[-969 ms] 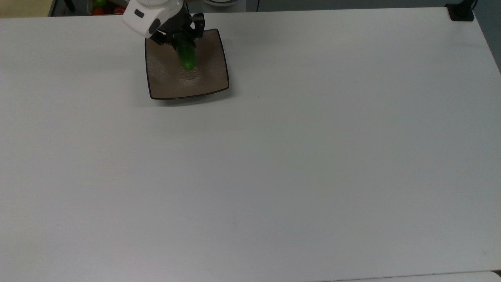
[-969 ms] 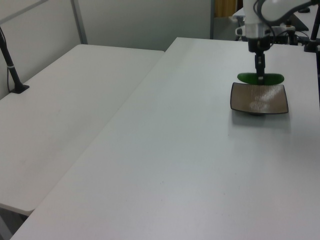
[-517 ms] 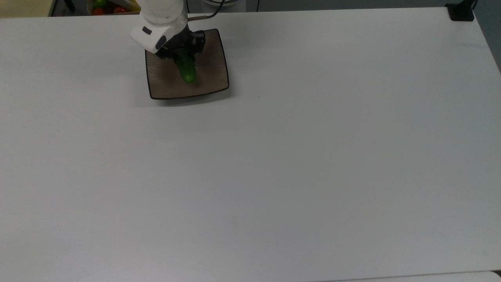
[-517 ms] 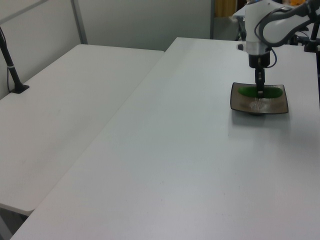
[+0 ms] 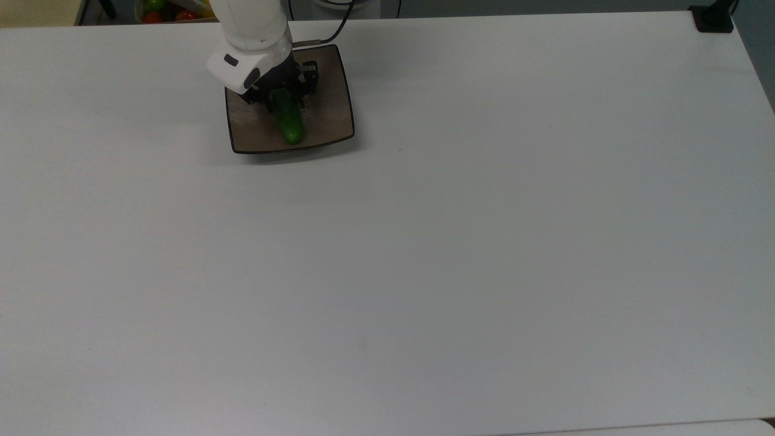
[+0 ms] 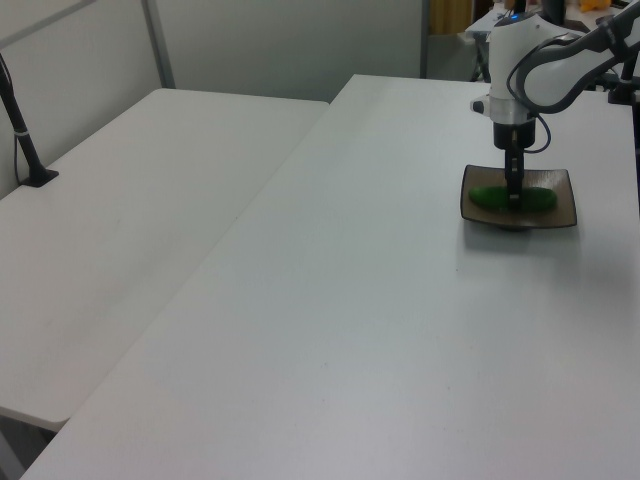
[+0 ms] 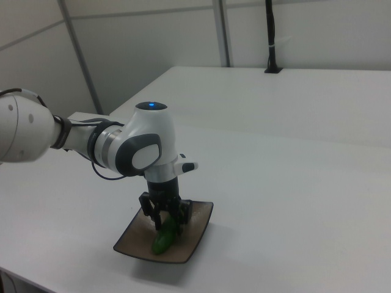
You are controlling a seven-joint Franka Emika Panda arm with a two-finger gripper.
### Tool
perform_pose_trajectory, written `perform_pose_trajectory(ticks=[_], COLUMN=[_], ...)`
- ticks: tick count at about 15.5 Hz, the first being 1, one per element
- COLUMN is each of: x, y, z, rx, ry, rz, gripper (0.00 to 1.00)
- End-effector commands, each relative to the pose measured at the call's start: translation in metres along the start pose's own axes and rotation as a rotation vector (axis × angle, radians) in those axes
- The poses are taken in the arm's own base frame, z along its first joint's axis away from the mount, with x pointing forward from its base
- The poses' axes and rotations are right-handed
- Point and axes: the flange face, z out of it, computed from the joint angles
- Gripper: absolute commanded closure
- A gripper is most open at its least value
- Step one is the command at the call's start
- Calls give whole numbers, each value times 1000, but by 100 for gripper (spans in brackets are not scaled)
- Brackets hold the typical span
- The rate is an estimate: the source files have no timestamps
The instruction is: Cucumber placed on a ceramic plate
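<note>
Tool (image 5: 284,97) straight above cucumber (image 5: 289,123), fingers opening around its middle. Cucumber lies on ceramic plate (image 5: 330,115), under tool, on white worktop (image 5: 424,242).

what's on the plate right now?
The cucumber lies on the ceramic plate, with the pincer opening around its middle. The arm covers the plate's surface beneath it in the top view.

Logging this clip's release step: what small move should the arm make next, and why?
Probably finish opening the fingers and lift away. The cucumber already lies low on the ceramic plate, well within its rim, with the gripper opening around its middle.
</note>
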Motion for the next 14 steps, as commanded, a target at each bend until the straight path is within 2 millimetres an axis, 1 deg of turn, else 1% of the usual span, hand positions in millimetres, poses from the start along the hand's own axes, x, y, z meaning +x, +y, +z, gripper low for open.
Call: perform_pose_trajectory(ticks=[1, 2, 4, 5, 6, 7, 8, 9, 11, 13, 14], x=[-1, -1, 1, 8, 12, 20, 22, 23, 20, 13, 8], y=[-6, -6, -7, -8, -11, -13, -13, -15, -24, -30, -33], z=[-5, -10, -36, -65, -88, -125, -151, -187, -229, -262, -274], rx=[-19, -20, -25, -22, -24, -30, -35, -38, -40, -35, -31], ry=[13, 17, 40, 33, 29, 46, 61, 73, 79, 76, 70], rz=[-6, -6, -5, -2, 4, 2, 4, 15, 42, 98, 134], gripper=[0, 0, 0, 0, 0, 0, 0, 0, 0, 0, 0])
